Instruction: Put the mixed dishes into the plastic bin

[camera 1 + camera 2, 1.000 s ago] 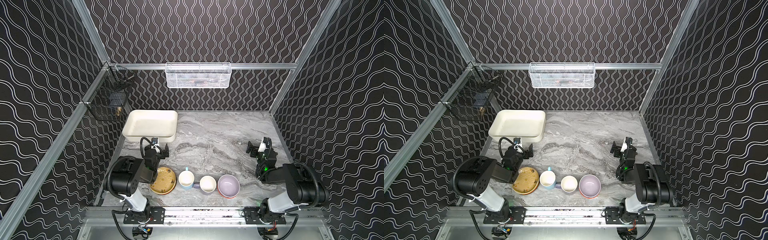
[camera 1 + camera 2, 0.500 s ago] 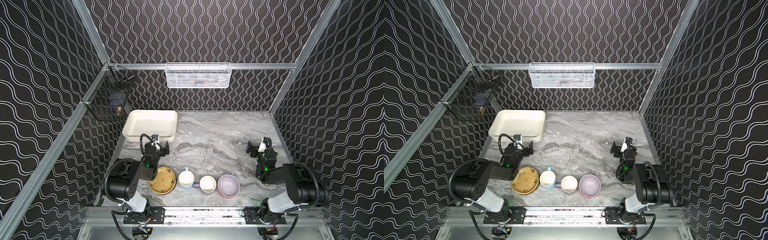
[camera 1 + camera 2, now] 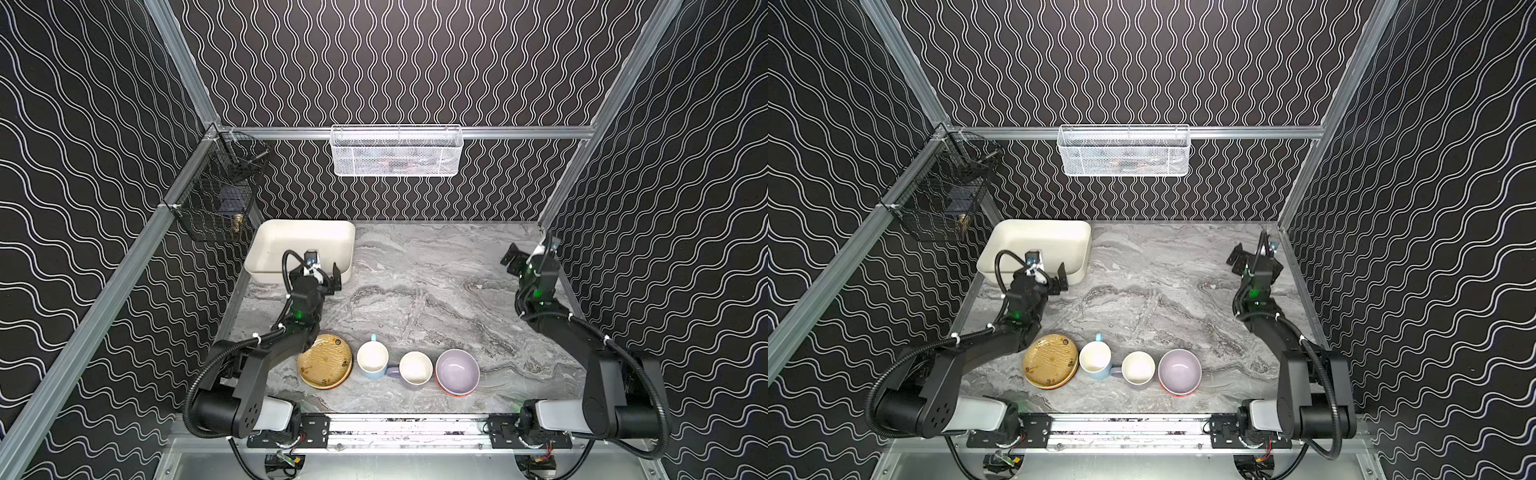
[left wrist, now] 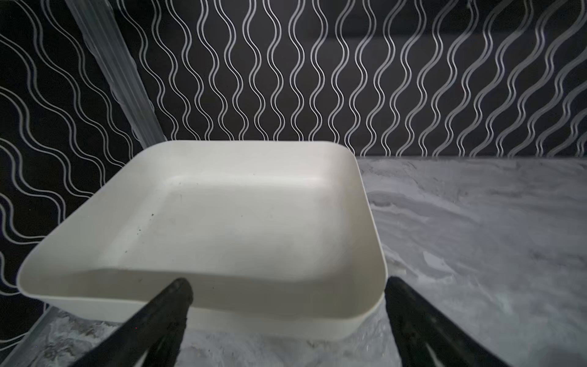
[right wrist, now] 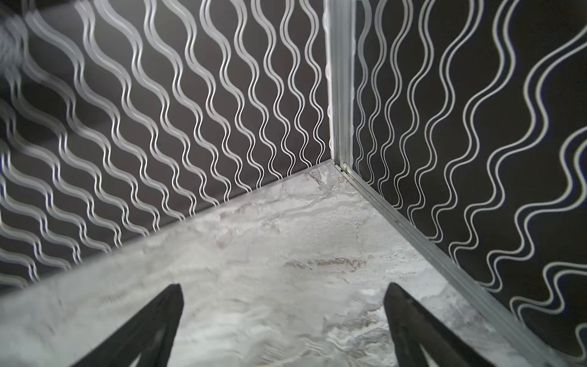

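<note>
Moved: left arm, reached forward; left gripper (image 3: 324, 274) now wide and empty at the plastic bin's (image 3: 291, 241) near rim. Right gripper (image 3: 530, 253): raised, wide, empty.

Dishes: tan-gold plate (image 3: 325, 361), light-blue mug (image 3: 372, 359), lavender mug (image 3: 415, 368) and lavender bowl (image 3: 457, 370), in a row at the desk (image 3: 415, 282) front, none binned.

Hazards: advancing jaws could shove the bin; the crowded mugs may knock neighbours.

Middle and far-right tabletop (image 3: 436, 291) open. Plastic bin (image 3: 270, 249) fills far-left corner. Near edge has a close-packed row: tan plate (image 3: 325, 360), light-blue mug (image 3: 372, 358), lavender mug (image 3: 415, 368), lavender bowl (image 3: 457, 370). Black wire basket (image 3: 216, 208) juts from left wall, white mesh basket (image 3: 397, 151) from far wall.
</note>
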